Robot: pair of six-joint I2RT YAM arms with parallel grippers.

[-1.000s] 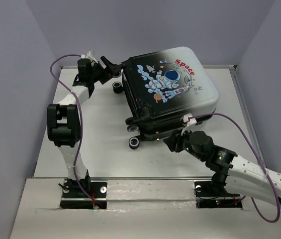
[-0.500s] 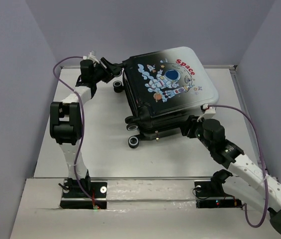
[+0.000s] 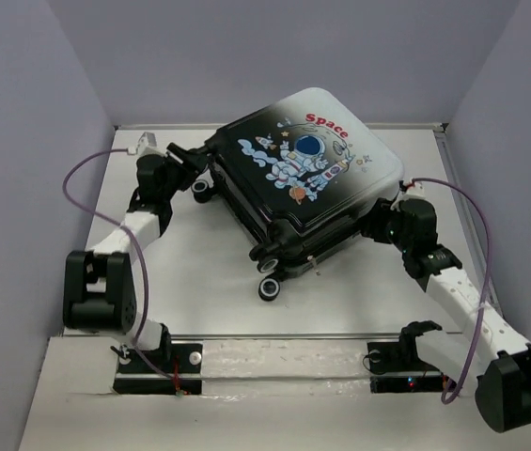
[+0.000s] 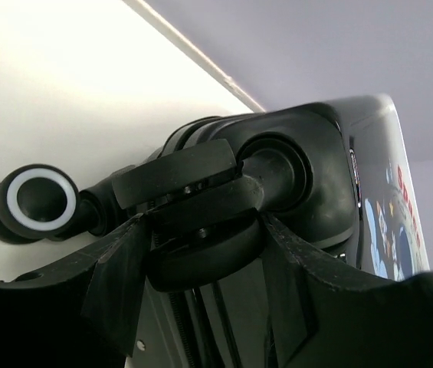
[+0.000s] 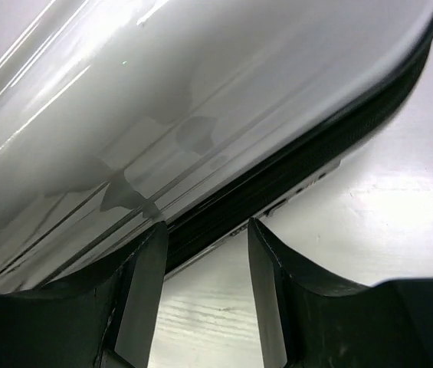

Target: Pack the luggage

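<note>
Glossy hard shell, white fading to black, with a cartoon astronaut on top: the luggage (image 3: pixel 307 188) lies shut and flat on the table (image 3: pixel 199 254), skewed, towards 12 o'clock from the arms. At its 9 o'clock corner the left gripper (image 3: pixel 182 158) looks clamped on a black rubbery wheel (image 4: pixel 201 230), jaws roughly half spread with the wheel filling the gap. At 4 o'clock the right gripper (image 3: pixel 384 221) has its jaws apart and holds nothing; its fingers (image 5: pixel 145 291) sit against the ribbed dark seam (image 5: pixel 293 172) under the smooth curved lid. I'd worry about that caster: it swivels, so a pull there could twist the case round instead of moving it. On the right, slick plastic could let the fingers skid off.
</note>
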